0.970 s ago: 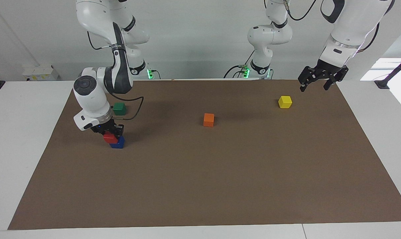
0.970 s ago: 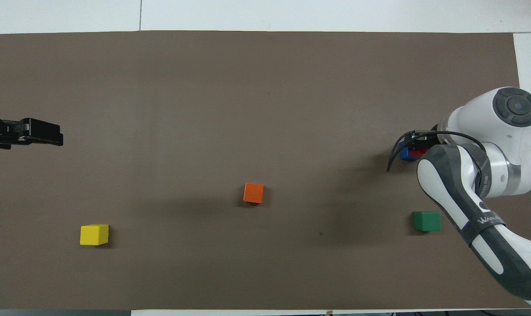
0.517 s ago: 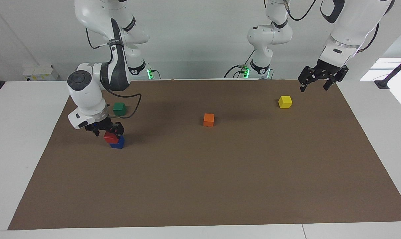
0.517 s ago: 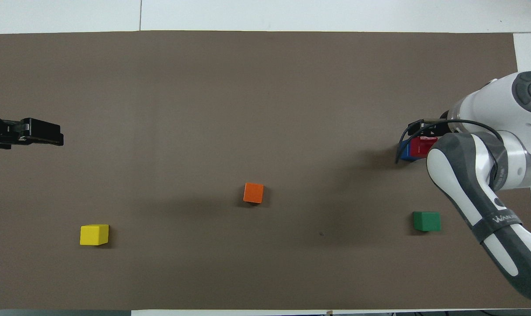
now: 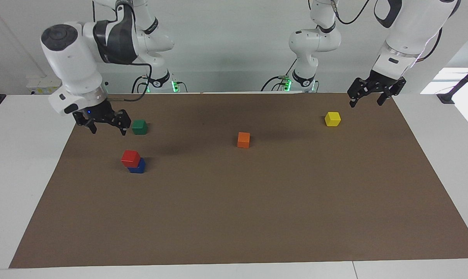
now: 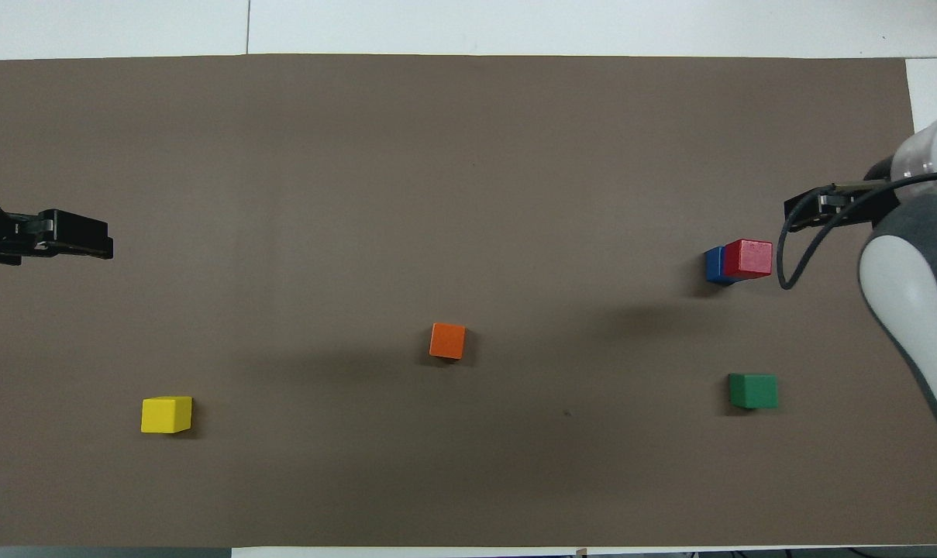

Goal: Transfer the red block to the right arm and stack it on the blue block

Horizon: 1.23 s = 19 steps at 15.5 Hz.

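The red block (image 5: 131,158) sits on top of the blue block (image 5: 137,166) on the brown mat, toward the right arm's end of the table. The stack also shows in the overhead view, red block (image 6: 748,258) on blue block (image 6: 714,265). My right gripper (image 5: 106,124) is open and empty, raised in the air over the mat's edge, apart from the stack. In the overhead view it shows plainly. My left gripper (image 5: 367,97) is open and empty, raised over the mat's edge by the yellow block; it waits there (image 6: 73,240).
A green block (image 5: 139,126) lies nearer to the robots than the stack. An orange block (image 5: 243,139) lies mid-mat. A yellow block (image 5: 332,118) lies toward the left arm's end. The brown mat (image 5: 257,217) covers most of the white table.
My right gripper opened, let go of the red block on the blue block, and rose up and away toward the mat's edge. The left arm has not moved.
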Each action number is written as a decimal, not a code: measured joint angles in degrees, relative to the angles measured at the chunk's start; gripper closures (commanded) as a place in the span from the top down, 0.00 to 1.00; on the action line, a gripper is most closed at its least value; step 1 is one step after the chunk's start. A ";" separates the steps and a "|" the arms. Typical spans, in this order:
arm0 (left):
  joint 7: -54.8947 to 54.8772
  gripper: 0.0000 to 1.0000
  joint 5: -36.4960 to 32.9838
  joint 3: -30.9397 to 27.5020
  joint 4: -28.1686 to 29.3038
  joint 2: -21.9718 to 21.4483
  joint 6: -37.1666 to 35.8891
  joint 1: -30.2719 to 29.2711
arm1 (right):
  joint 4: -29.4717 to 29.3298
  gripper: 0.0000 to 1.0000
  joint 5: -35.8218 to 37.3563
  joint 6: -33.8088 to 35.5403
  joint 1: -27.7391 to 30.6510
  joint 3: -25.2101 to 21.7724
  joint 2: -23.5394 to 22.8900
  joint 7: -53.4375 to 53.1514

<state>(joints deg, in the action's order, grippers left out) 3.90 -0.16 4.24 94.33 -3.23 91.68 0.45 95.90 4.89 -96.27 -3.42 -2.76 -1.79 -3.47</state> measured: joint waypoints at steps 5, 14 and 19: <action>0.02 1.00 0.00 0.36 -1.13 0.73 -0.32 0.00 | -3.04 1.00 -3.07 8.83 0.49 -0.40 4.22 5.91; 0.31 1.00 0.00 0.37 -1.67 0.75 -0.52 -0.01 | -2.97 1.00 -3.42 13.04 5.57 1.23 6.48 8.21; 0.34 1.00 0.00 0.38 -1.70 0.75 -0.52 -0.01 | -2.96 1.00 -3.40 11.63 5.81 1.30 6.33 8.21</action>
<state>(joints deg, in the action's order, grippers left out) 4.24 -0.16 4.62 92.63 -2.48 91.16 0.44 92.94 1.49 -84.64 2.39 -1.46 4.54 4.74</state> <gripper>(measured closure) 0.000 0.000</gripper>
